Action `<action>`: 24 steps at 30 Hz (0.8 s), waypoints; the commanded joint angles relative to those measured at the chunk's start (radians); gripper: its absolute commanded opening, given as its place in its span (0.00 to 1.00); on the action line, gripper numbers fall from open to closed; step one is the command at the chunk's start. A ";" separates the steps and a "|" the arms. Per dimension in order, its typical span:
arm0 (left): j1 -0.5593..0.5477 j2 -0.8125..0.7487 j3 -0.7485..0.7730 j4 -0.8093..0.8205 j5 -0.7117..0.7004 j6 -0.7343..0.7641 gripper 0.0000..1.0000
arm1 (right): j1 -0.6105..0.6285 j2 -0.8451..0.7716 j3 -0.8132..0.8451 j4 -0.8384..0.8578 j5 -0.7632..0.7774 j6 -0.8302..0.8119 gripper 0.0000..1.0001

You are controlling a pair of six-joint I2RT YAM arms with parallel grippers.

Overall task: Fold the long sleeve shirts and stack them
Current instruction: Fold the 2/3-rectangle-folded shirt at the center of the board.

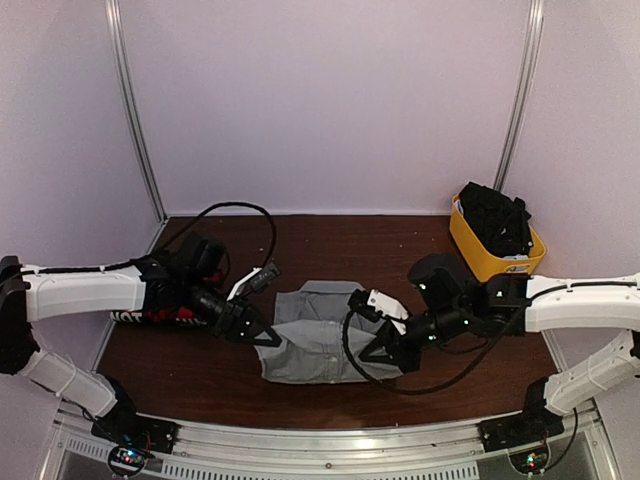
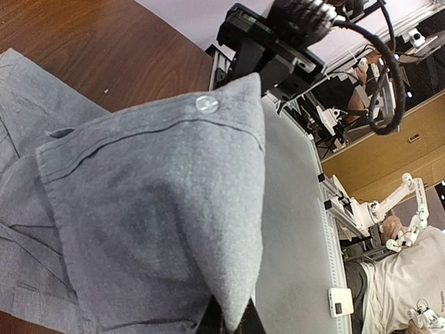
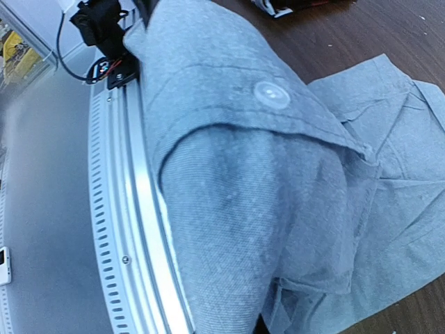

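Grey shirt — side edges pinched by left fingers and right fingers.

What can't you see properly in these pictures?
Left wrist view: left jaws, mostly under the plain grey cloth shirt.
Right wrist view: right jaws, nearly covered by the same shirt.
Top view: red-and-black object, mostly under the left arm.
Top view: dark pile in the yellow plastic bin, too dark to identify.

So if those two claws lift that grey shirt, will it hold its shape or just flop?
Likely floppy: the grey shirt lies creased on the table, and where the left gripper and right gripper pinch it, the cloth drapes in soft folds. Probably light too, being thin weave. The stitched edge by the button may hold slightly stiffer.
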 commanded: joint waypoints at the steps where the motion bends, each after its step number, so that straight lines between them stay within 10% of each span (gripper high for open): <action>1: -0.031 -0.099 -0.086 0.018 -0.037 -0.050 0.01 | 0.101 -0.059 -0.020 -0.025 -0.008 0.127 0.00; 13: -0.191 -0.369 -0.227 0.004 -0.132 -0.262 0.06 | 0.358 -0.113 -0.033 -0.019 0.017 0.376 0.00; 24: -0.090 -0.130 -0.116 0.119 -0.043 -0.245 0.02 | 0.102 -0.126 -0.060 -0.004 -0.133 0.371 0.00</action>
